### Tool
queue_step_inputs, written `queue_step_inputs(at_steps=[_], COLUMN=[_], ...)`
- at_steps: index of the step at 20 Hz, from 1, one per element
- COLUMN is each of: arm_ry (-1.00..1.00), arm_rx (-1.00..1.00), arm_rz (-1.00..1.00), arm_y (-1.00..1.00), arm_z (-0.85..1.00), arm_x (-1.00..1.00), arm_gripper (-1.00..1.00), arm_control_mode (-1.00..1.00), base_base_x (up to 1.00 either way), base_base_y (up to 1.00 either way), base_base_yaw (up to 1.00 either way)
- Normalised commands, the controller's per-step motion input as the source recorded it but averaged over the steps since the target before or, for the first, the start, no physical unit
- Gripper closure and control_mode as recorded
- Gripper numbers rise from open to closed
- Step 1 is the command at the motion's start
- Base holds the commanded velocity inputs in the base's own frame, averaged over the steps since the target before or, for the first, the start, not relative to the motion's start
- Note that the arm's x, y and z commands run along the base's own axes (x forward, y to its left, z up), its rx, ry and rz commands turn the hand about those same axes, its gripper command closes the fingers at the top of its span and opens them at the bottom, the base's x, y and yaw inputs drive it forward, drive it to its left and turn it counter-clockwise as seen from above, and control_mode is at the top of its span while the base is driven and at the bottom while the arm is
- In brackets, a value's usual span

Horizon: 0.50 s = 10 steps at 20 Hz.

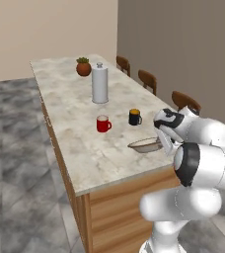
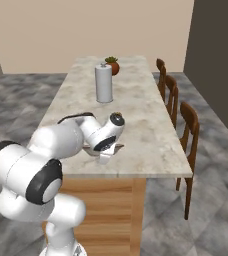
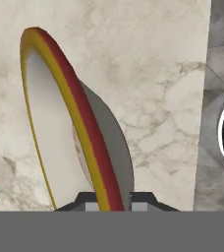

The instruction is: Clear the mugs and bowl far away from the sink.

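Gripping bowl (image 1: pixel 145 145) rim, tool (image 3: pixel 109 203) clamped; red mug (image 1: pixel 103 123), black mug (image 1: pixel 134 117) upright on counter (image 1: pixel 75 123).

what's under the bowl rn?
The marble counter lies under the bowl, which is tilted, its rim pinched by the gripper. Whether its far edge touches the counter can't be told. Inside looks whitish, with a reddish pattern partly visible.
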Motion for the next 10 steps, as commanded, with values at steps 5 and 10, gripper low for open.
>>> queue_step_inputs(at_steps=[5, 10], arm_ry=[0.00, 0.00], arm_rx=[0.00, 0.00], arm_rz=[0.09, 0.10], arm_y=[0.00, 0.00], arm_z=[-0.31, -0.38], arm_x=[0.31, 0.40], arm_gripper=[1.00, 1.00], arm_control_mode=[-1.00, -1.00], base_base_x=[0.00, 0.00], base_base_y=[0.00, 0.00], base_base_yaw=[0.00, 0.00])
